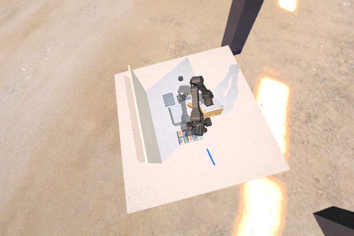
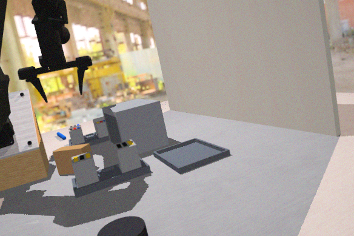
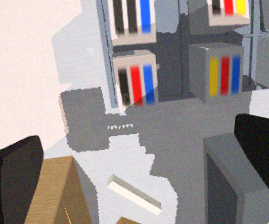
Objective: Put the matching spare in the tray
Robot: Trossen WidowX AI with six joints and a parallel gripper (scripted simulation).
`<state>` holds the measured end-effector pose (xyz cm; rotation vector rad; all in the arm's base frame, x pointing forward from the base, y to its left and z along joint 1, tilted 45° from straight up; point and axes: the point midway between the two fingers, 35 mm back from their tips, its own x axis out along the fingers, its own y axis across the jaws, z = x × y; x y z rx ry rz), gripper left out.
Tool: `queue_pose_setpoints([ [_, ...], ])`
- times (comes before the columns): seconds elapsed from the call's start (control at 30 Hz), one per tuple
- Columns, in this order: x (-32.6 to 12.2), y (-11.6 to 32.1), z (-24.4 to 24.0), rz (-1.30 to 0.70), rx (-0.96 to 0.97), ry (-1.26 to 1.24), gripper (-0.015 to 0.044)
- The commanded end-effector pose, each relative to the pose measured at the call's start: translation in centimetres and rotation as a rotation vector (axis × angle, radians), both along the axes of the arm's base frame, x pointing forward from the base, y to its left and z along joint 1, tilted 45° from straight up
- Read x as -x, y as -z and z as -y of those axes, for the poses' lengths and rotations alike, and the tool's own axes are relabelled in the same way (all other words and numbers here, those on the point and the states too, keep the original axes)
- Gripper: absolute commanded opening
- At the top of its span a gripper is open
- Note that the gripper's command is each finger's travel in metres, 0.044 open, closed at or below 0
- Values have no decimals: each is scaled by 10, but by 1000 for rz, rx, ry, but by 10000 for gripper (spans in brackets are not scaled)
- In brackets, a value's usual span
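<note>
Hovering open jaws; black-red-blue spare (image 3: 135, 82) below, apart

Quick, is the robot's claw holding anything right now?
Gripper: open wide, holding nothing, hanging in the air above the spare blocks.

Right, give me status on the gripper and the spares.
Gripper open, empty, above the spares rack. Four striped spares in wrist view, none picked. Tray holds no spare. Nothing between the fingers and the spares.
</note>
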<state>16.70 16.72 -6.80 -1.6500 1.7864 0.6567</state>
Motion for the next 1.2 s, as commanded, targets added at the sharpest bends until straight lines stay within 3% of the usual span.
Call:
queue_pose_setpoints([
  [0.0, 6, 3, 2, -27, 1, -21, 440],
  [0.03, 6, 3, 2, -27, 1, -21, 440],
  [0.23, -4, 31, 28, -25, 3, -21, 300],
  [1.17, -7, 49, 50, -24, 3, -22, 300],
])
